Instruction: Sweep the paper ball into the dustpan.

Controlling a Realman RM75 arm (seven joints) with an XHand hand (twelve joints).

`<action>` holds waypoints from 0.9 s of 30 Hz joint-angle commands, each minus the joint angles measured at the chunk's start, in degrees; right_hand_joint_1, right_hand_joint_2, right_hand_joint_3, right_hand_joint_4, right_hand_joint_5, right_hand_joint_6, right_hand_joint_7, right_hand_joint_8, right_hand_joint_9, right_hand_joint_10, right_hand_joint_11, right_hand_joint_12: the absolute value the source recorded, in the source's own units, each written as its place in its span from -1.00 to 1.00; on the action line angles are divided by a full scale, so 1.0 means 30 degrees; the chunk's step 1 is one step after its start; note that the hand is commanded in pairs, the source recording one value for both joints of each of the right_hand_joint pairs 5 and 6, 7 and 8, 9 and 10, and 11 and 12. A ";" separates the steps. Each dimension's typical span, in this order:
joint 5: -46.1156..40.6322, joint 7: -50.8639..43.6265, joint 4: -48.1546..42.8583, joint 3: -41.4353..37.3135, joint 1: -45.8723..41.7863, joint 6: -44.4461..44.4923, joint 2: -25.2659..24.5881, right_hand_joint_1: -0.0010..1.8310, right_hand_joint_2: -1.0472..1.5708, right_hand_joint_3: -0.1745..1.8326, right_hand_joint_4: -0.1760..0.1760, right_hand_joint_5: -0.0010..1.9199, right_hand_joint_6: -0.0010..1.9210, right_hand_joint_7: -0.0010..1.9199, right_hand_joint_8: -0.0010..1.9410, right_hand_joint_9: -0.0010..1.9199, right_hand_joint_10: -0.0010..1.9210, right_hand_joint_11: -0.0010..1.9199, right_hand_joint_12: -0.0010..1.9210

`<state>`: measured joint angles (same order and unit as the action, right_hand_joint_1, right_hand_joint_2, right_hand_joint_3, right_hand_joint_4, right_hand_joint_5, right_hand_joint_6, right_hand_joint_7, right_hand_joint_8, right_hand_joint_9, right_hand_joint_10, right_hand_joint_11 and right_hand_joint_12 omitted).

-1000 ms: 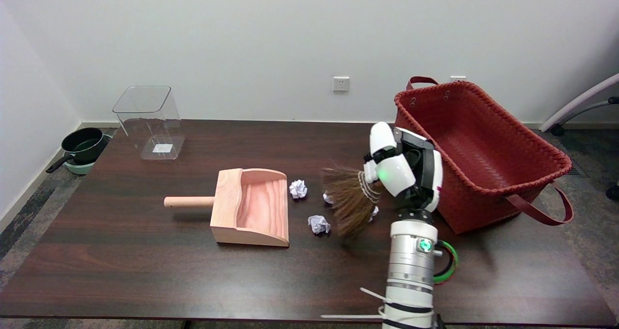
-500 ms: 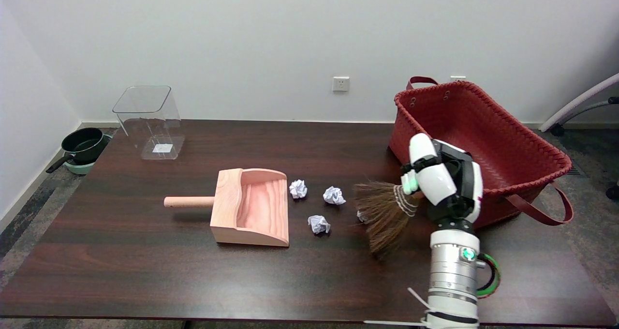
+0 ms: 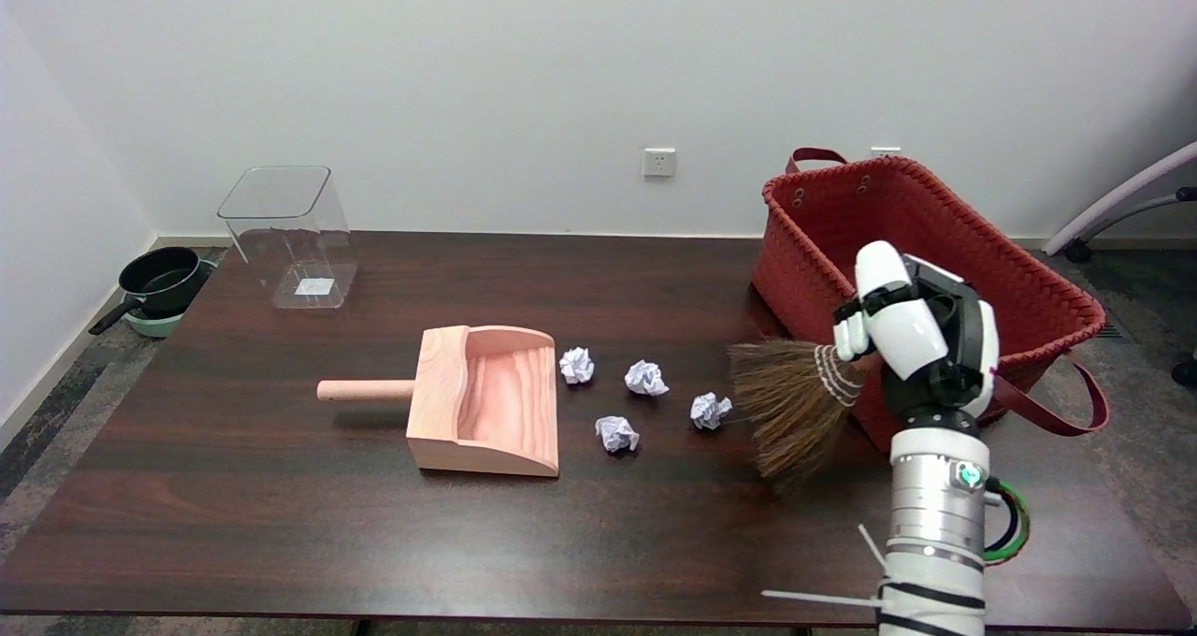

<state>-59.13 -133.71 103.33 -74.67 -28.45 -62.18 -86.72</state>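
Hand (image 3: pixel 912 332) grips broom (image 3: pixel 795 407), bristles right of paper balls (image 3: pixel 711 410).

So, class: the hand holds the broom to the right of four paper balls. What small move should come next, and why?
Probably a short sweep leftward. The right hand holds the broom with its bristles just right of the nearest paper ball, and the dustpan opens toward the balls further left.

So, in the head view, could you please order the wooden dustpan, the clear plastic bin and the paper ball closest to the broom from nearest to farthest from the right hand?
From the right hand, which holds the broom:
1. Paper ball, just left of the bristles.
2. Wooden dustpan, mid-table, further left.
3. Clear plastic bin, far left corner.
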 commanded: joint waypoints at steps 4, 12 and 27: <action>-0.4220 0.0018 -0.2887 -0.0508 0.2059 0.0672 0.2591 0.10 1.00 0.57 0.00 1.00 1.00 1.00 0.98 1.00 1.00 1.00 1.00; -0.6366 0.0044 -0.5194 0.1044 0.4256 0.0161 0.3753 0.11 1.00 0.55 0.00 1.00 1.00 1.00 0.98 1.00 1.00 1.00 1.00; -0.8532 0.0044 -0.6121 0.3273 0.8781 0.1882 0.3985 0.10 1.00 0.57 0.00 1.00 1.00 1.00 0.98 1.00 1.00 1.00 1.00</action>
<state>-76.69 -133.64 89.43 -71.90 -14.74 -60.36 -77.48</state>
